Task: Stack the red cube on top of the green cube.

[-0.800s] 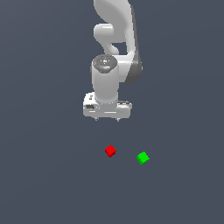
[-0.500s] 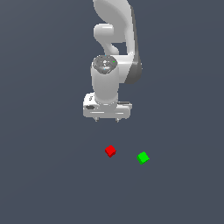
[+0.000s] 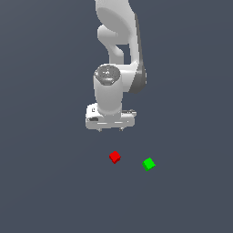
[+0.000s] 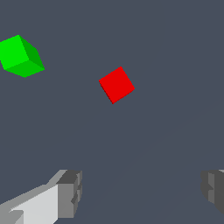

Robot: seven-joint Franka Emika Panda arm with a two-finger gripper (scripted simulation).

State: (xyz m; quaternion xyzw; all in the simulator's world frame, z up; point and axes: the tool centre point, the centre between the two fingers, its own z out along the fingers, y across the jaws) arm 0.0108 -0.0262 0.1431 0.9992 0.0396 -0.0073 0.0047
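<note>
Red cube (image 3: 115, 157) on the floor below the gripper (image 3: 111, 129), fingers spread apart, green cube (image 3: 149, 164) beside it

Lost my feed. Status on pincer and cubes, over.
Pincer open, empty, above the floor. Red cube and green cube apart, unstacked. Nothing between pincer and red cube.

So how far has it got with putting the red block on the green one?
Barely started. Nothing is stacked: the red cube and green cube lie apart on the floor, not touching. In hand: nothing. The claw is open and empty, its fingers spread wide, hanging above and short of the red cube. Left to do: come down, grab the red cube, lift it and set it on the green one.
</note>
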